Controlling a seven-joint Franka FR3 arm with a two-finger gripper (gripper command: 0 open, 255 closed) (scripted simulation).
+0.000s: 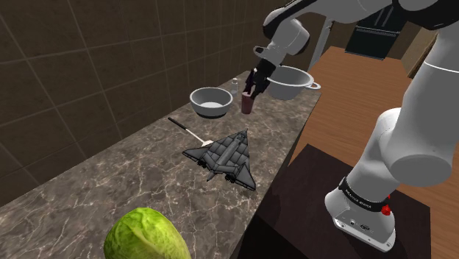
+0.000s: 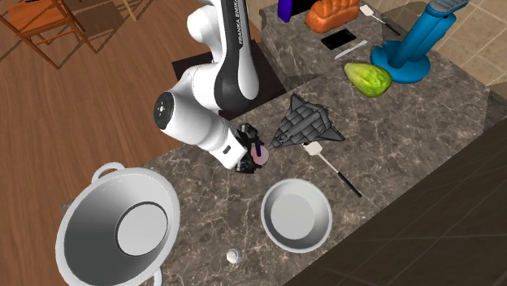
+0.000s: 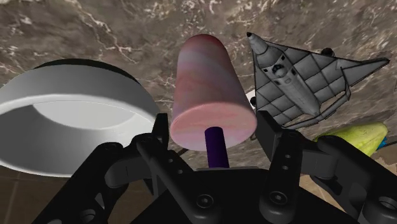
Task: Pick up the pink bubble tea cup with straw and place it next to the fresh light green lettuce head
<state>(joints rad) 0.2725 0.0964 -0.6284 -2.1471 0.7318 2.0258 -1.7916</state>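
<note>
While the jaws pinch it from both sides just under its rim, the bubble tea cup (image 3: 207, 76) stands upright near one end of the bench (image 1: 110, 184). Whether its base rests on the stone I cannot tell. The cup is a smooth cone, narrow at the foot and wide at the flat top, pink with soft mauve bands swirled across it. A stubby dark purple straw (image 3: 215, 145) rises from the middle of the lid. In the shoulder view the cup (image 1: 248, 104) sits between a round grey bowl (image 1: 211, 101) and a larger two-handled pot (image 1: 292, 81). The pot looks like pale, dull metal.

A grey toy jet (image 1: 228, 156), delta-winged and covered in panel lines, lies flat between the cup and the lettuce head (image 1: 147, 235). The lettuce is light green, rounded and leaf-veined, and lies well apart from the cup at the bench's other end. Just beside the jet is a slim utensil (image 1: 187, 131) with a white head and a black handle.

Brown marble with pale veins forms the bench top. Large dark brown tiles cover the wall (image 1: 88, 51) behind it. From the second exterior view, a wooden plank floor (image 2: 97, 97) spreads beyond the bench.
</note>
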